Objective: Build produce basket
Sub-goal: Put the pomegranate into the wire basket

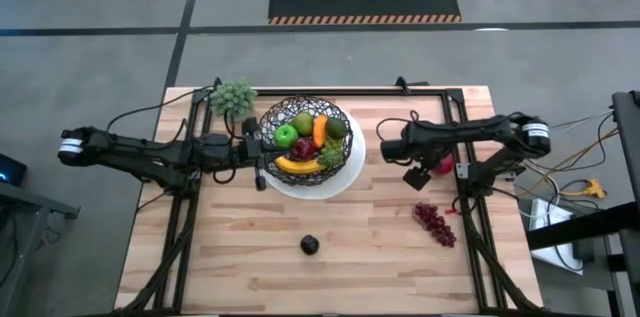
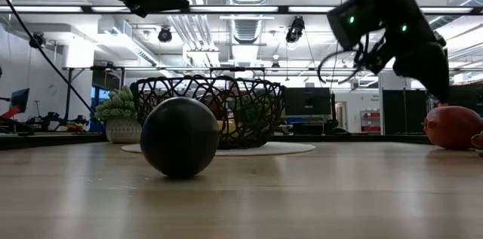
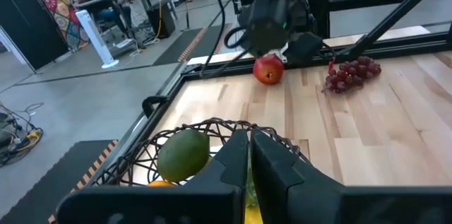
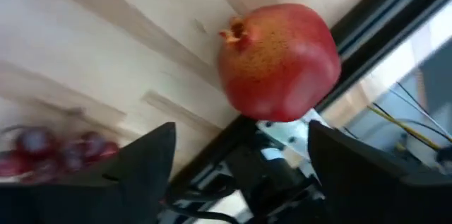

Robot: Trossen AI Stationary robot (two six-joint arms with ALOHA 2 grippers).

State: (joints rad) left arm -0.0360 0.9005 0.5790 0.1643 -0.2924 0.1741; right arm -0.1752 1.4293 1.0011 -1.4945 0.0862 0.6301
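Note:
The black wire basket [image 1: 305,137] stands on a white plate [image 1: 345,179] and holds a banana [image 1: 298,165], a green apple [image 1: 287,137], a carrot [image 1: 320,129] and an avocado [image 1: 337,127]. My left gripper [image 1: 258,157] is shut and hovers over the basket's left rim [image 3: 212,126]; the low view shows it clear above. My right gripper [image 1: 418,172] is open and hangs over a red fruit [image 4: 279,61] that lies on the table by the right rail. Dark red grapes [image 1: 435,222] and a dark plum [image 1: 310,245] lie on the table.
A pale green leafy cluster [image 1: 232,97] stands at the far left of the basket. Black frame rails [image 1: 465,157] run along the table's sides and far edge, close to the red fruit. Bare wood lies along the near half around the plum [image 2: 179,136].

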